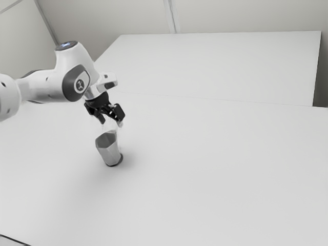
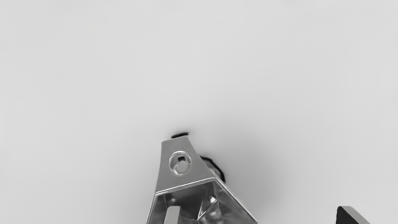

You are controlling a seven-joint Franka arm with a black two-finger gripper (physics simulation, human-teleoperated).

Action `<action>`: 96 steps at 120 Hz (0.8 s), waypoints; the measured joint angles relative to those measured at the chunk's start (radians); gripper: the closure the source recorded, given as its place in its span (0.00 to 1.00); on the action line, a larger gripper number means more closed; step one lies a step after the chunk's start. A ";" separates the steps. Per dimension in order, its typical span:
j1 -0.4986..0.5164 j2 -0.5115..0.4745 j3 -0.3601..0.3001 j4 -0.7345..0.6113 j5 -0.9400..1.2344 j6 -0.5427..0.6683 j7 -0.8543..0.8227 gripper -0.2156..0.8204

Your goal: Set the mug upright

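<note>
Mug (image 1: pixel 108 150) on the counter (image 1: pixel 215 169), below the widely parted jaws and near them, with its mouth facing up.

I'm looking at a wide, pale table (image 1: pixel 215 169). On it is a grey mug (image 1: pixel 109 151), mouth up, dark base down.

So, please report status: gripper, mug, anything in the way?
Gripper open above mug. Mug mouth up, exact lean unclear. Possible obstacle: one fingertip over its mouth.

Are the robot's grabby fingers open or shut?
Open: the gripper has its two fingers wide apart, with table showing between one finger and the mug.
</note>
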 joint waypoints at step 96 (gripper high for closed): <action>-0.025 0.126 0.004 0.579 -0.005 -0.508 -0.038 0.21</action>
